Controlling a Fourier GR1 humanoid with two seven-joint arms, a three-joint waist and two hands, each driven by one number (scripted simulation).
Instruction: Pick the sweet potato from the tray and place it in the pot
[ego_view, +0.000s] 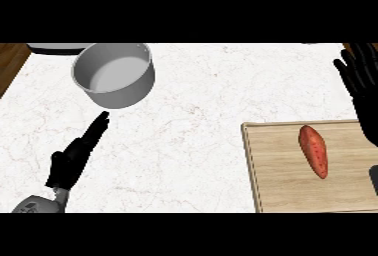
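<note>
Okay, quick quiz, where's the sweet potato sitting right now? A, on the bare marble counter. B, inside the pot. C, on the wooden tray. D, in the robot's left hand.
C: the sweet potato lies lengthwise on the wooden tray at the view's lower right, while the pot at the upper left shows only its bare inside.

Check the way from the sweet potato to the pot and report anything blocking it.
Nothing visible blocks it. Only bare counter lies between the sweet potato on the tray and the pot. The left hand lies nearer the view's lower edge, off that line, fingers straight.
</note>
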